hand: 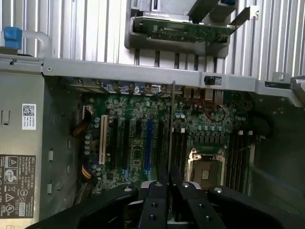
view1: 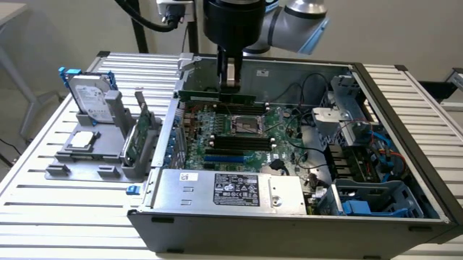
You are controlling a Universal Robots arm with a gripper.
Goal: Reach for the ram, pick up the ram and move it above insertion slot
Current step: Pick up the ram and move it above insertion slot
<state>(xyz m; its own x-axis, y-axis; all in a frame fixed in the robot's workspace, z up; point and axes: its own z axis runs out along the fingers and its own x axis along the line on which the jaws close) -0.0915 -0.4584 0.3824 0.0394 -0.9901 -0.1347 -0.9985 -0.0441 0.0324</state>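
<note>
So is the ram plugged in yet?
No. The ram hangs edge-down in the end effector, above the motherboard.

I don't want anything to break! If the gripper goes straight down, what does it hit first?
Probably the motherboard. The gripper points down holding the ram edge-on above the memory slots beside the processor socket; the ram would touch first, though depth is unclear.

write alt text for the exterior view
The robot's hand holds the ram, a thin green stick, level above the motherboard inside an open computer case. A grey stand on the exterior view's left holds a silver hard drive.
</note>
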